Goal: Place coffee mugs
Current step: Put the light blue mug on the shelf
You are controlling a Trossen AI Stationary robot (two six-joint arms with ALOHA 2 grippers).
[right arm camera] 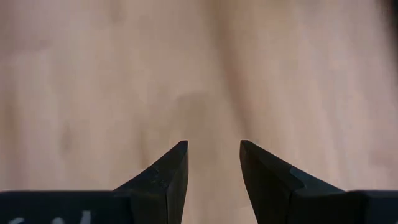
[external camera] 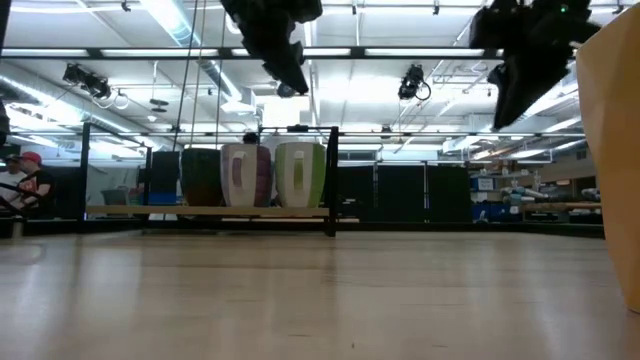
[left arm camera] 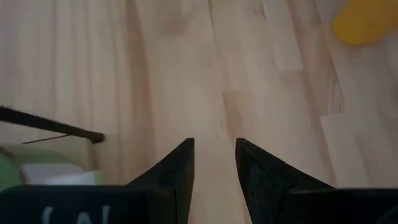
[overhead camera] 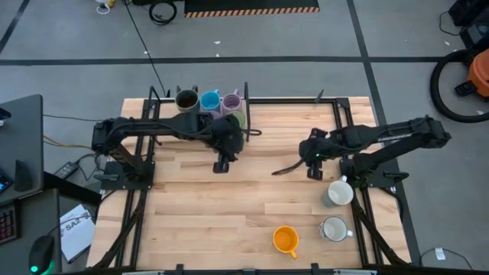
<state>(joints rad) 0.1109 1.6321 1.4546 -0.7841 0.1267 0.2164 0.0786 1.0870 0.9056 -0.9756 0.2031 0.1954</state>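
Note:
Dark brown (overhead camera: 186, 100), blue (overhead camera: 209, 101) and lilac (overhead camera: 231, 101) coffee mugs stand upright in a row at the table's far edge. A green one (external camera: 298, 174) stands beside them, partly hidden under my left arm in the high view. An orange mug (overhead camera: 286, 240) stands near the front edge, and two white mugs (overhead camera: 338, 192) (overhead camera: 334, 228) stand at the right. My left gripper (overhead camera: 222, 164) hangs open above bare wood just in front of the row, nothing between its fingers (left arm camera: 174, 171). My right gripper (overhead camera: 313, 169) hangs open over bare wood (right arm camera: 199, 81), right of centre.
Black frame rails (overhead camera: 246, 99) border the mug row and run down both table sides. A thin black rod (left arm camera: 50, 127) shows by the left gripper. Open wood lies in the table's middle (overhead camera: 229, 206). Something tan (external camera: 612, 150) stands close to the low camera at the right.

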